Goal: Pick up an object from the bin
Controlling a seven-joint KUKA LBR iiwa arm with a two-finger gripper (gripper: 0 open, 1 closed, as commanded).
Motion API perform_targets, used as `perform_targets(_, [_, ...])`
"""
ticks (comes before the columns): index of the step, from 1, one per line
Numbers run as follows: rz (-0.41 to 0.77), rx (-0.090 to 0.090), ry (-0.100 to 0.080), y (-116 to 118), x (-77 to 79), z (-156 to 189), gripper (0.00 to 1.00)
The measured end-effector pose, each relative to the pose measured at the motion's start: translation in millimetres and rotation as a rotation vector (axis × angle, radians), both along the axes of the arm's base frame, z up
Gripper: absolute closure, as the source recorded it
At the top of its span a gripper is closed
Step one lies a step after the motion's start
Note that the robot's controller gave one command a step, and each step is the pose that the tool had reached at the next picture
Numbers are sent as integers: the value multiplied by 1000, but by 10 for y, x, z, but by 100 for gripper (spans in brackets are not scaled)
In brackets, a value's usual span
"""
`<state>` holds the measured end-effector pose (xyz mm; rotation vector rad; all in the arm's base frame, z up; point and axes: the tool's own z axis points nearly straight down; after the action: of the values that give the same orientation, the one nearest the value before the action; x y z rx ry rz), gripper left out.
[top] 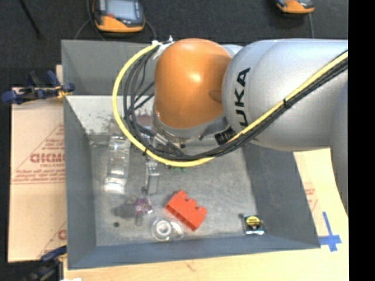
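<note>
Grey bin (pixel 77 174), orange-red toy brick (pixel 186 209), clear plastic piece (pixel 116 165), small purple trinket (pixel 140 205), yellow-and-black small item (pixel 253 222)

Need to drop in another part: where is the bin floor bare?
Barest is the bin floor between the red block and the small yellow-and-black thing, up to the right wall. A narrower strip lies left of the clear plastic piece. Crowded along the front: purple bit, clear round piece, red block.

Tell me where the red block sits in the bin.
In the camera view the red block lies near the bin's lower wall, right of a clear round piece and left of a small yellow-and-black thing.
</note>
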<state>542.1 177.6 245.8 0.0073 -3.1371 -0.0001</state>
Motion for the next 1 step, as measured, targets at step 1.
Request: perform_targets(1, [40, 0, -7, 251, 404, -1786, 0])
